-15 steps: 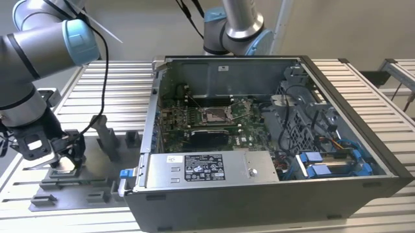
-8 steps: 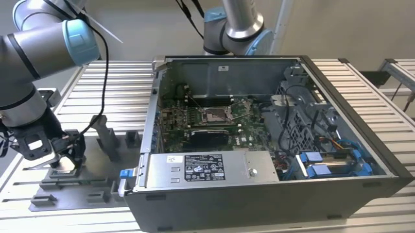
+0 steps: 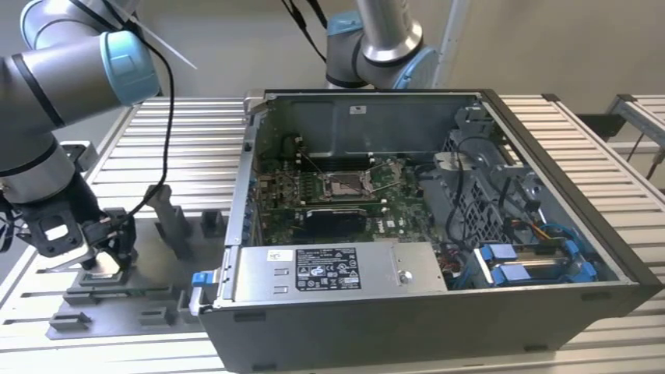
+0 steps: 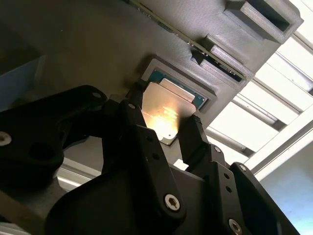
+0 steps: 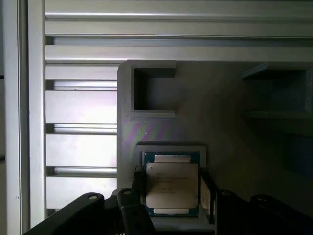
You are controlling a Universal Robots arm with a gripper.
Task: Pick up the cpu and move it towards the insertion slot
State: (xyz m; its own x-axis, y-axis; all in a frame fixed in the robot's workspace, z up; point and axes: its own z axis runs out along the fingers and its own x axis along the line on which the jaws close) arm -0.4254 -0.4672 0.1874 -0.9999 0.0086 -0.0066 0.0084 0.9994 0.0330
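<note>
In the exterior view, the gripper (image 3: 104,259) is hanging low over the grey fixture (image 3: 114,294) at the lower left of the frame, on the slatted worktop (image 3: 187,132). The insertion slot (image 3: 343,185) is sitting well apart, mid-frame on the green board (image 3: 400,212) inside the open computer case (image 3: 437,312).

In the second wrist view, the black fingers (image 4: 193,132) are bracketing the cpu (image 4: 166,112). They are pressing on two opposite edges while it is lying in the fixture's square nest (image 4: 188,78).

In the first wrist view, the cpu (image 5: 172,188) is lying flat in that nest, with the fingers (image 5: 138,183) clasping both sides. I judge the pick-up step is underway and the lift not yet made. Freeing the chip is calling for a level hold and a straight rise clear of the nest walls.
</note>
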